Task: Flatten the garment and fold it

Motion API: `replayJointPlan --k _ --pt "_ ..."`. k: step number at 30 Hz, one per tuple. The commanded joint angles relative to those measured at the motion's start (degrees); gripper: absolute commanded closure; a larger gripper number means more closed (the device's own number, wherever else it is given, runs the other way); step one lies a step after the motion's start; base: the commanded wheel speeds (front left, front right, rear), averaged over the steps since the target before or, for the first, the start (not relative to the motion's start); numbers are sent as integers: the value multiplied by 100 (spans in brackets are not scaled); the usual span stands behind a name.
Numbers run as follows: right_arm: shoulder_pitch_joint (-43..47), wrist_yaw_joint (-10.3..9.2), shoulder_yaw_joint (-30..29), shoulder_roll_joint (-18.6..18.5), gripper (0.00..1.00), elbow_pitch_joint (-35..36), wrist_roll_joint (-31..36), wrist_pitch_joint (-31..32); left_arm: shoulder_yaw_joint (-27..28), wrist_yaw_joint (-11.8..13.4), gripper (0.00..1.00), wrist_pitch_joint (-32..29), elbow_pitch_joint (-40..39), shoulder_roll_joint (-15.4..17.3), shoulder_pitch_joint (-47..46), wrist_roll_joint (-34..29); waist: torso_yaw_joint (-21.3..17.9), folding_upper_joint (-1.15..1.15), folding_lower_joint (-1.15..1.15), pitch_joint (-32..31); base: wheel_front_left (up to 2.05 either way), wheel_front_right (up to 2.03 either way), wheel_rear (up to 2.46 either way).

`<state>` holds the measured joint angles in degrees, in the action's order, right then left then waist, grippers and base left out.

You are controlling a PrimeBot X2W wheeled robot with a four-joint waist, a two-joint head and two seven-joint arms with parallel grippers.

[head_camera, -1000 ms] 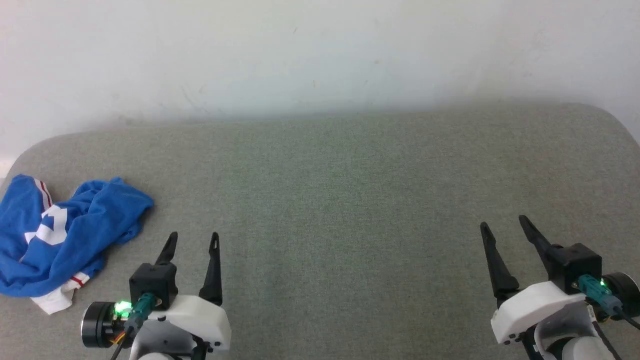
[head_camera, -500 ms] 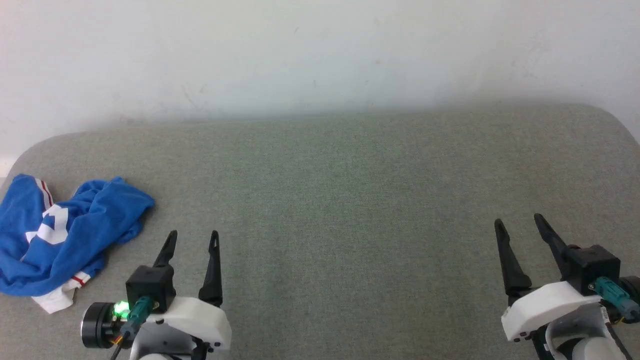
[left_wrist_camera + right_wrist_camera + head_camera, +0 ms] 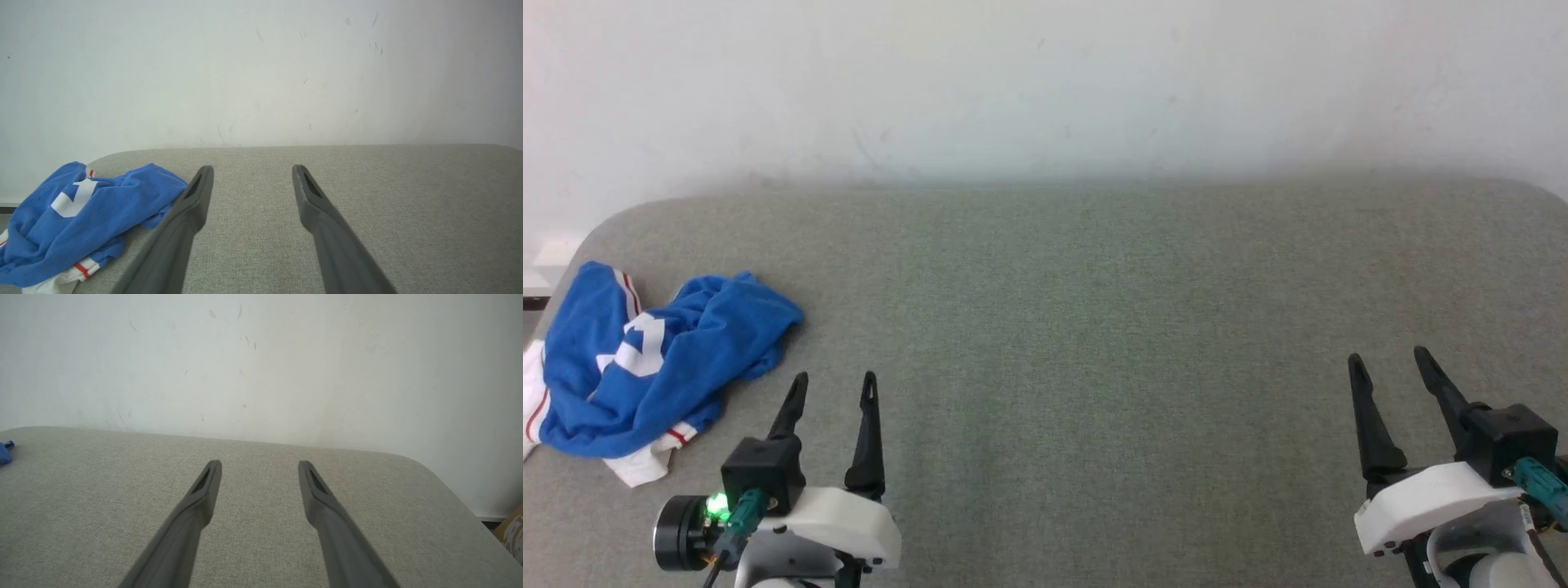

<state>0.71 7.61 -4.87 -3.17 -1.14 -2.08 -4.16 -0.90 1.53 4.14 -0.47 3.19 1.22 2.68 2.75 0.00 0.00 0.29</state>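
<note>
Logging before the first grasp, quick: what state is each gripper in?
Left gripper: open, holding nothing.
Right gripper: open, holding nothing.

The garment [image 3: 662, 367] lies left of the left hand [image 3: 835, 378].

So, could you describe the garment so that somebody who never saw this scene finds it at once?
A grey-green fabric-covered surface stands against a white wall. Near its left end, left of the robot's open left gripper, lies a crumpled royal-blue jersey T-shirt. Its blue cloth, white print and red-and-white striped trim set it apart from the plain grey fabric around it.
</note>
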Motion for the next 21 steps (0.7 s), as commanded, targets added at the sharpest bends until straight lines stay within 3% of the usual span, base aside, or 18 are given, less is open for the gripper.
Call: replayJointPlan --k 1,21 --pt "46 -4 -20 10 0 -25 -3 -74 -19 46 0 75 -29 -10 102 64 80 0 0 13 0 0 0" --pt "8 -6 110 14 0 -141 28 -313 -94 152 0 315 -32 -15 209 244 785 0 0 32 0 0 0"
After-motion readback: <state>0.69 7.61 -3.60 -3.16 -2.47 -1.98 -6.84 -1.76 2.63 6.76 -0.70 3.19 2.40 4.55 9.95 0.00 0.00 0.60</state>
